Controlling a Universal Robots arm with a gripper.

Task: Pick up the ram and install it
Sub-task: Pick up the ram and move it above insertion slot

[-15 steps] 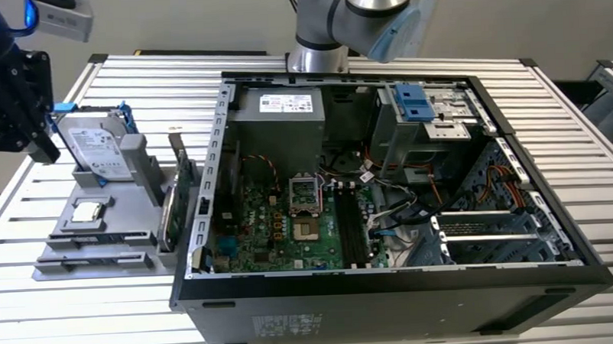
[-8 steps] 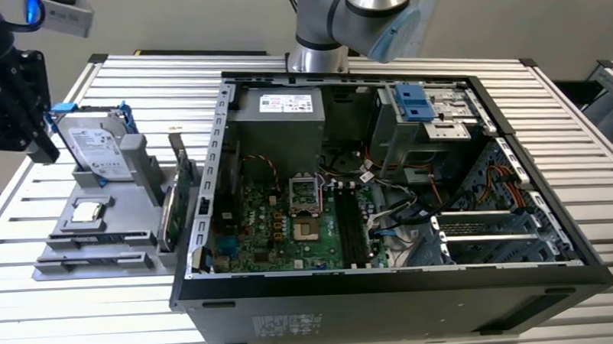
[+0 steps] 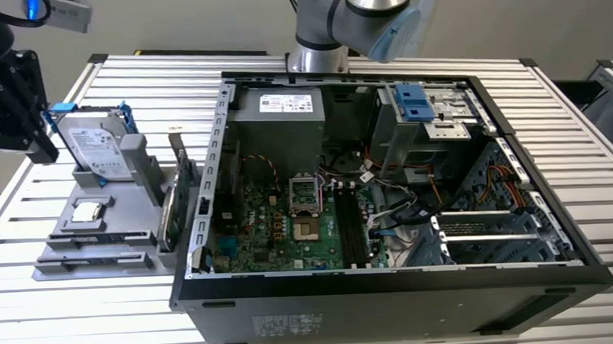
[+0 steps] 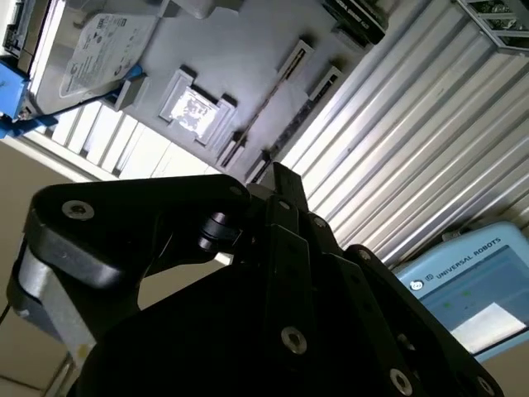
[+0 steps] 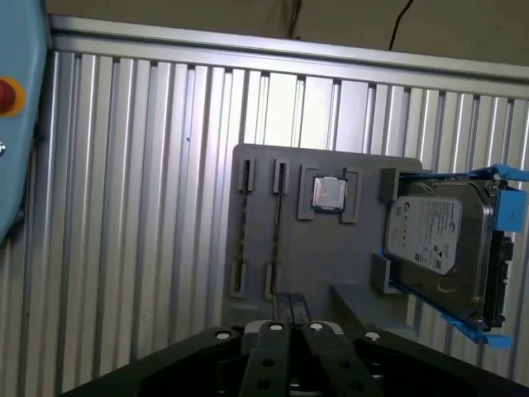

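Hovering over the gray holder (image 5: 331,248), the gripper (image 5: 290,302) looks pressed together, empty, near the ram (image 5: 278,223).

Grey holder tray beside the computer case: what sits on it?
On the tray: the hard drive in its blue frame, a square processor chip, and the ram on edge in a slot. The surface beneath the drive is hidden.
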